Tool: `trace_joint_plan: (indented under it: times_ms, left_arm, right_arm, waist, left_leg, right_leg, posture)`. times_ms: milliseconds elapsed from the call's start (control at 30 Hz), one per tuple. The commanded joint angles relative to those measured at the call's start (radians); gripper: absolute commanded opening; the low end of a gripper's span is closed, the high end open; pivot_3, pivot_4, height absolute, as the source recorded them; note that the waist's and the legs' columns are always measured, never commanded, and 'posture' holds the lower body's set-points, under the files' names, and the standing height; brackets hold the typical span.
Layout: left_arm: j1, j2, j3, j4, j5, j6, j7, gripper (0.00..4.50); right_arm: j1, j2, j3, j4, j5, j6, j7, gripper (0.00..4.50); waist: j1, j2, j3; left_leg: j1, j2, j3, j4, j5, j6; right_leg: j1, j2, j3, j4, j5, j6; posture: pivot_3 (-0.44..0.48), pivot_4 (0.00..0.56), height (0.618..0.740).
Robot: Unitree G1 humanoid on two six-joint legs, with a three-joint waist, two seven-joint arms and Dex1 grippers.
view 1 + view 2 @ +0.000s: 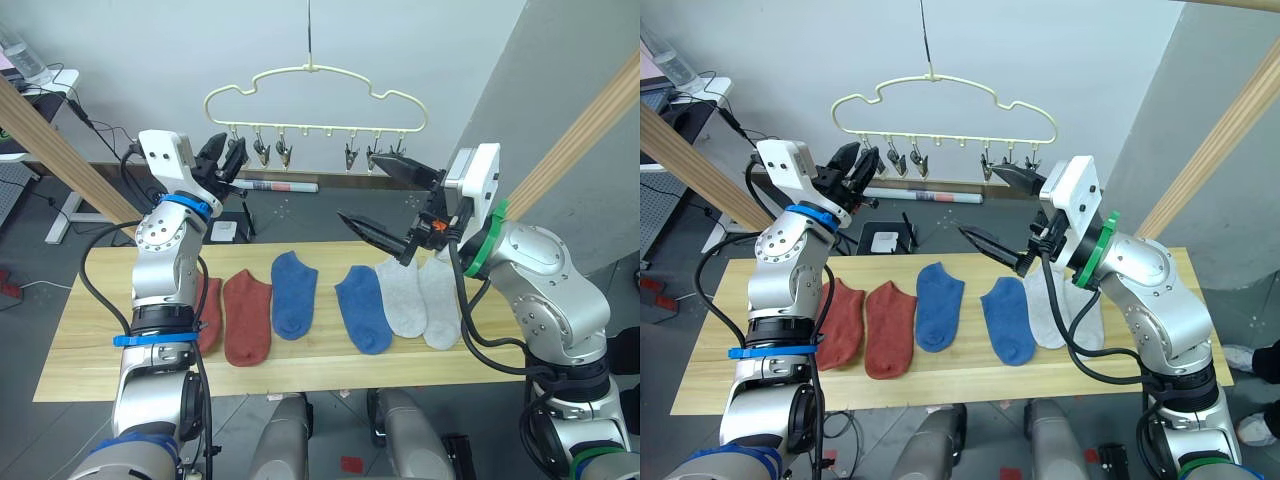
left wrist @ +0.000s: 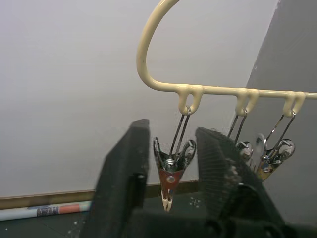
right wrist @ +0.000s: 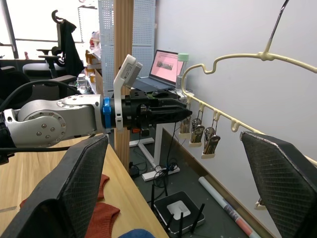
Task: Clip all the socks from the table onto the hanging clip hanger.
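Six socks flat on the surface, none yet clipped

The socks (image 1: 294,293) are laid in a row on the surface (image 1: 90,350), below and well apart from both sets of fingers; soft, light and limp, each is judged best pinched at the cuff edge. The clip hanger (image 1: 315,100) is hung above. An end clip (image 2: 170,174) is framed between the narrowly parted fingers of the left gripper (image 1: 223,160), untouched. The right gripper (image 1: 396,198) is held wide open, nothing between its fingers.

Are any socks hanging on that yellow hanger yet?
No. The clip hanger is bare; all six socks lie flat on the table.
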Motion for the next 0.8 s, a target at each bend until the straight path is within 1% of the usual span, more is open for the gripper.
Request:
trace_joint_plan:
  times_ms: [33, 67, 100, 533, 667, 800]
  left_arm:
    - [-0.019, 0.010, 0.006, -0.017, 0.000, -0.021, -0.005, 0.44]
    - [-0.019, 0.010, 0.006, -0.019, 0.000, -0.020, -0.005, 0.16]
    - [-0.018, 0.010, 0.006, -0.020, 0.000, -0.019, -0.004, 0.04]
    - [-0.003, 0.028, -0.008, -0.055, 0.014, 0.009, -0.003, 0.04]
    - [-0.005, 0.026, -0.016, -0.051, 0.034, -0.011, 0.005, 0.86]
    - [-0.010, 0.026, -0.012, -0.042, 0.045, -0.010, 0.022, 2.10]
  right_arm:
    - [-0.002, -0.003, -0.011, -0.026, 0.005, -0.019, 0.001, 4.50]
    - [-0.001, -0.003, -0.011, -0.027, 0.005, -0.018, 0.000, 4.50]
    - [-0.001, -0.002, -0.011, -0.028, 0.006, -0.017, -0.001, 4.50]
    - [0.022, -0.005, -0.008, -0.036, -0.001, -0.015, -0.014, 4.50]
    - [0.023, -0.007, -0.005, -0.032, -0.005, -0.015, -0.013, 4.50]
    - [0.025, -0.008, -0.005, -0.035, -0.004, -0.011, -0.014, 4.50]
  waist:
    - [0.000, 0.000, 0.000]
    - [0.000, 0.000, 0.000]
    - [0.000, 0.000, 0.000]
    - [0.000, 0.000, 0.000]
    - [0.000, 0.000, 0.000]
    - [0.000, 0.000, 0.000]
  left_leg:
    - [0.000, 0.000, 0.000, 0.000, 0.000, 0.000]
    - [0.000, 0.000, 0.000, 0.001, 0.000, 0.000]
    - [0.000, 0.000, 0.000, 0.001, 0.000, 0.001]
    - [0.000, 0.000, 0.000, 0.001, 0.000, 0.001]
    - [0.000, 0.000, 0.000, 0.001, 0.000, 0.001]
    - [0.000, 0.000, 0.000, 0.001, 0.000, 0.001]
  right_leg:
    - [0.000, 0.000, 0.000, 0.000, 0.000, 0.000]
    - [0.000, 0.000, 0.000, 0.001, 0.000, 0.000]
    - [0.000, 0.000, 0.000, 0.001, 0.000, 0.000]
    - [0.000, 0.000, 0.000, 0.001, 0.000, 0.000]
    - [0.000, 0.000, 0.000, 0.001, 0.000, 0.000]
    - [0.000, 0.000, 0.000, 0.001, 0.000, 0.000]
  posture:
    - [-0.038, 0.335, 0.740]
    - [-0.037, 0.337, 0.740]
    - [-0.037, 0.338, 0.740]
    - [-0.036, 0.341, 0.740]
    - [-0.035, 0.345, 0.740]
    - [-0.035, 0.343, 0.740]
